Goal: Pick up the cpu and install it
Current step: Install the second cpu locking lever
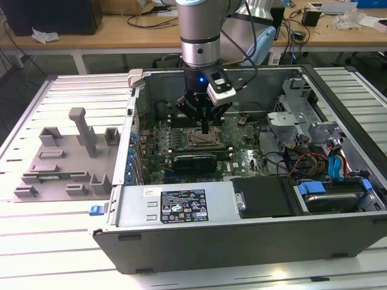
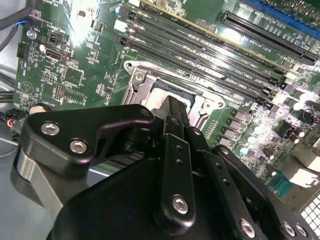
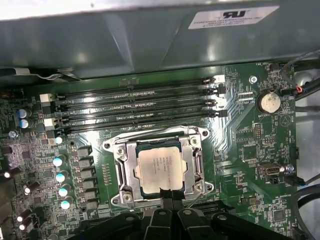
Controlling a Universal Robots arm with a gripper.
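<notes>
The cpu (image 3: pixel 160 167), a flat square chip with a silver top, lies flat inside the metal-framed socket (image 3: pixel 120 165) on the green motherboard (image 3: pixel 240 140). My gripper (image 3: pixel 170 196) hangs just above the chip's near edge, fingers pressed together with nothing between them. In the exterior view the gripper (image 1: pixel 207 128) points straight down over the socket (image 1: pixel 199 140) inside the open computer case (image 1: pixel 181 241). In the second wrist view the fingertips (image 2: pixel 175 107) cover part of the socket frame (image 2: pixel 137 82).
Memory slots (image 3: pixel 140 107) run beside the socket and a coin battery (image 3: pixel 270 101) sits to one side. The case holds a power supply (image 1: pixel 181 205), a drive cage (image 1: pixel 290 115) and cables (image 1: pixel 302 160). A grey parts fixture (image 1: pixel 60 163) lies at the exterior view's left.
</notes>
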